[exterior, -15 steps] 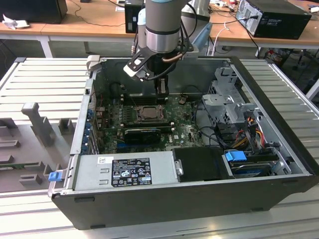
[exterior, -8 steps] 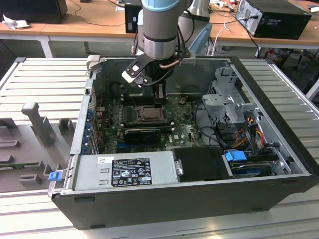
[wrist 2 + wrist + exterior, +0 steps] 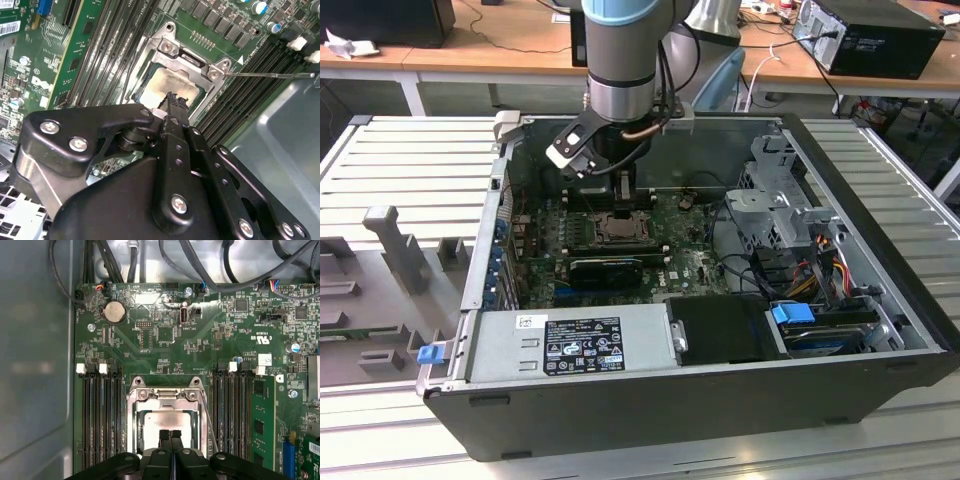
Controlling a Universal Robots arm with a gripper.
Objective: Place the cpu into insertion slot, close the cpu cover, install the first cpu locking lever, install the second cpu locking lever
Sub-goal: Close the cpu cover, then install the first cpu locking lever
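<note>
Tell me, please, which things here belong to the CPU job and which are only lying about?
Belong to the job: the cpu, framed by the cpu cover; a thin locking lever beside it; the gripper, shut, over the cpu.

Only there: memory slots, coin battery, graphics card, power supply, cables.

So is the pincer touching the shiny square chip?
Cannot tell. In both wrist views the shut pincer overlaps the cpu, which lies framed by the cpu cover, but neither view plainly shows contact or a gap.
</note>
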